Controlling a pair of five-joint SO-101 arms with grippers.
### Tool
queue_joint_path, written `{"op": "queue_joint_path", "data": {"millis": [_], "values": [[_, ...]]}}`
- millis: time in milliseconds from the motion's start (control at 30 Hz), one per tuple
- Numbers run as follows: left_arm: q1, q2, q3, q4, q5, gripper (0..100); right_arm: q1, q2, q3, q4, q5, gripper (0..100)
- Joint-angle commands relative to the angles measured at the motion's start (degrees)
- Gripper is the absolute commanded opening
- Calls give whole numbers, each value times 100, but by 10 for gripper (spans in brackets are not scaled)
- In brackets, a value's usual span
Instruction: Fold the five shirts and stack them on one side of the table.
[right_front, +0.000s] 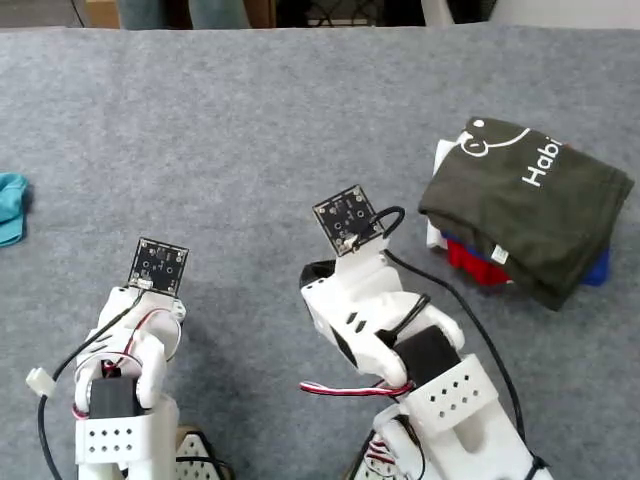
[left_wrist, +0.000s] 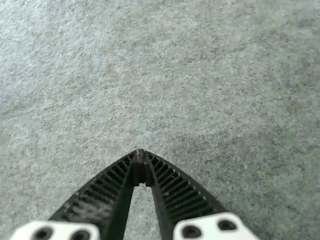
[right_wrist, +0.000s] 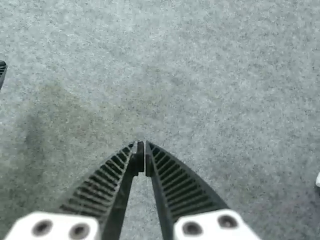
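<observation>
I have both arms parked low at the near edge of the table (right_front: 250, 120), which is covered in grey felt. My left gripper (left_wrist: 139, 156) is closed, its ribbed black fingers meeting at the tips with nothing between them, and it hangs over bare felt. My right gripper (right_wrist: 140, 148) is the same, tips together and empty, also over bare felt.

The stack of folded shirts (right_front: 520, 215) sits on the right side of the table, beyond and to the right of the right arm (right_front: 400, 335) and apart from it. A dark shirt (right_front: 540, 200) lies on top, with red (right_front: 468, 258), blue (right_front: 598, 268) and white (right_front: 441, 160) edges showing under it. A teal garment (right_front: 10, 205) lies at the far left edge, well apart from the left arm (right_front: 125, 350).
</observation>
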Motion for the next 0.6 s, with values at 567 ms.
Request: {"op": "queue_joint_path", "data": {"millis": [567], "values": [[75, -26, 75, -62, 9, 30, -44, -101, -637, 18, -35, 15]]}}
